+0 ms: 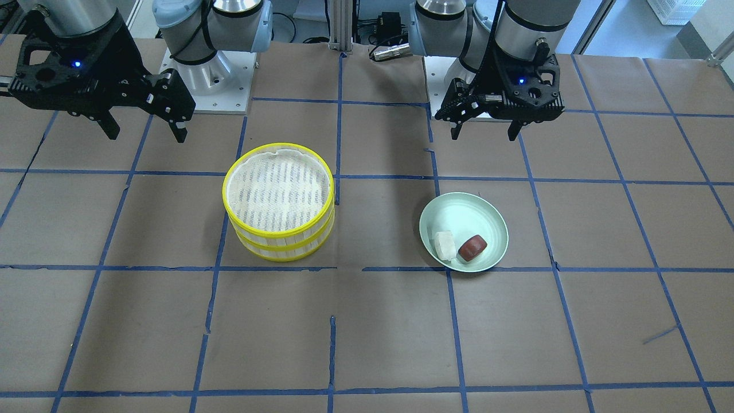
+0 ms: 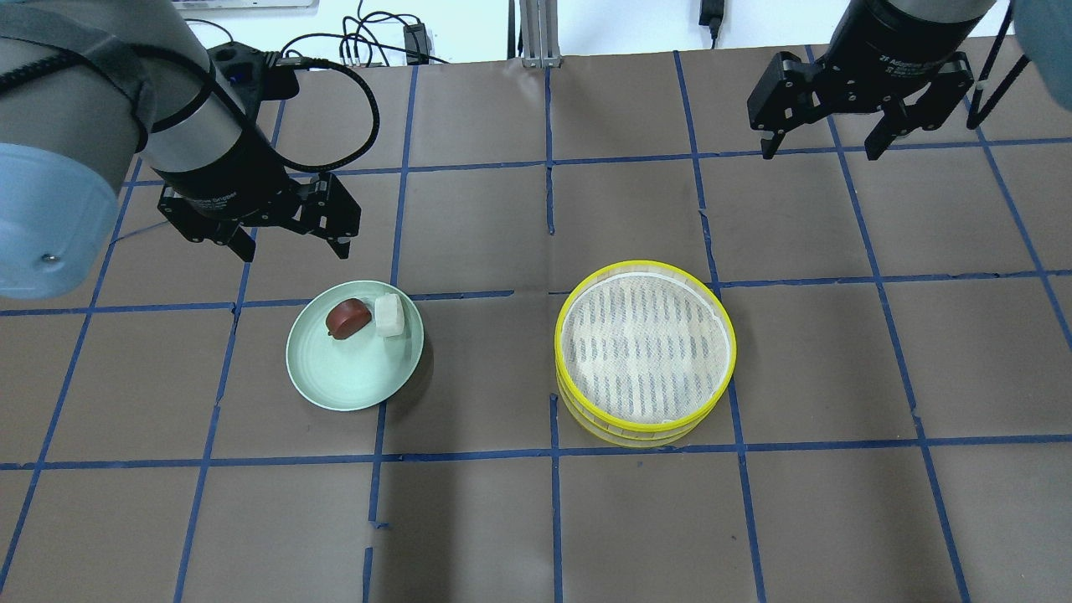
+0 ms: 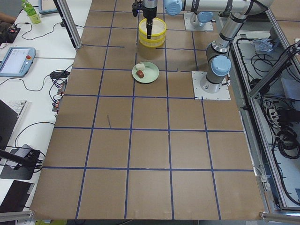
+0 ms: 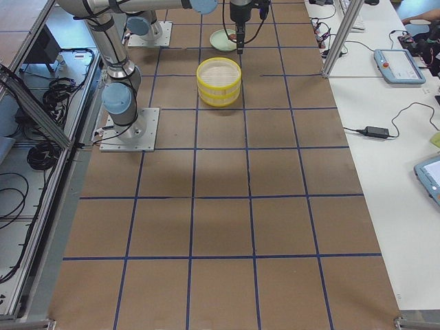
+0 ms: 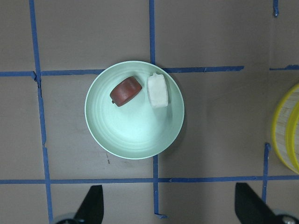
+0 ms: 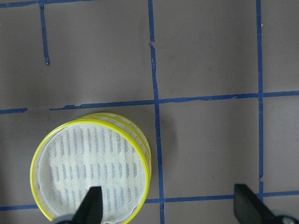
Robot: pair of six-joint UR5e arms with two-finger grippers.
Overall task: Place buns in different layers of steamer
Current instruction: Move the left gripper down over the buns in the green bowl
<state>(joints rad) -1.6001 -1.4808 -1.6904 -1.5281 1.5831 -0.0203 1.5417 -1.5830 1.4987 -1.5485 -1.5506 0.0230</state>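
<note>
The cream-white bun (image 2: 389,316) and the reddish-brown bun (image 2: 347,317) lie side by side on a pale green plate (image 2: 352,377). Both also show in the left wrist view, the cream-white bun (image 5: 157,90) and the reddish-brown bun (image 5: 126,91). The steamer (image 2: 645,347) stands to the plate's right with its two layers stacked; its white striped liner is bare. My left gripper (image 2: 295,247) is open and empty, above the table just beyond the plate. My right gripper (image 2: 819,153) is open and empty, high and beyond the steamer (image 6: 88,168).
The table is covered in brown paper with a grid of blue tape lines (image 2: 553,452). The two arm bases (image 1: 206,80) stand at the robot's edge of the table. Monitors and cables lie on side desks beyond the table's edge (image 3: 18,61).
</note>
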